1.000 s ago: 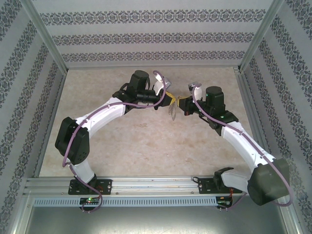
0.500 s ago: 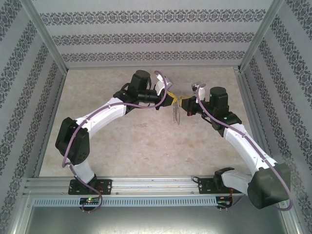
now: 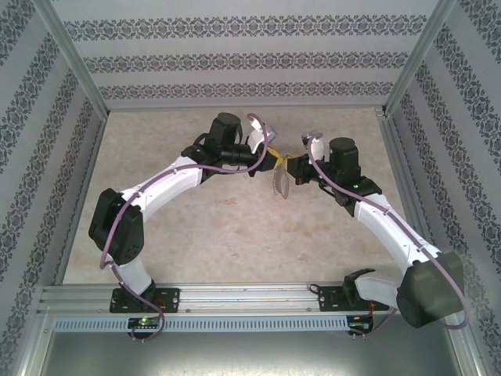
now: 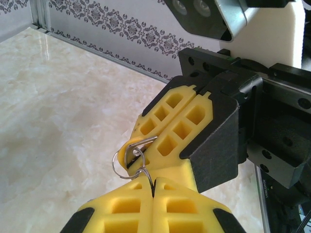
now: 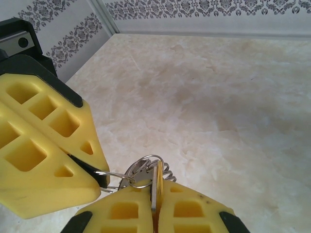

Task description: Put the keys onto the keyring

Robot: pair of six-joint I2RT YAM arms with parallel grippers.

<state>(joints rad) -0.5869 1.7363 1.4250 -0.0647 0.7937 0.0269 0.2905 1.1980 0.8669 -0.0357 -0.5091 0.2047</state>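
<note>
Keyring (image 5: 142,170) hangs bunched between the two grippers' tips, which nearly meet above the table (image 5: 218,97). The left gripper (image 4: 153,183) has its fingers pressed together on one silvery ring of it. The right gripper (image 5: 155,194) is clamped on the key (image 5: 157,174), which stands edge-on in the seam between its fingers, against the rings.

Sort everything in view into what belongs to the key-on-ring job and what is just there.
Part of the job:
- key, pinched in the right gripper
- keyring, gripped by the left gripper, its little chain dangling

Just there:
- marble-look table
- patterned walls
- aluminium rail by the arm bases
</note>
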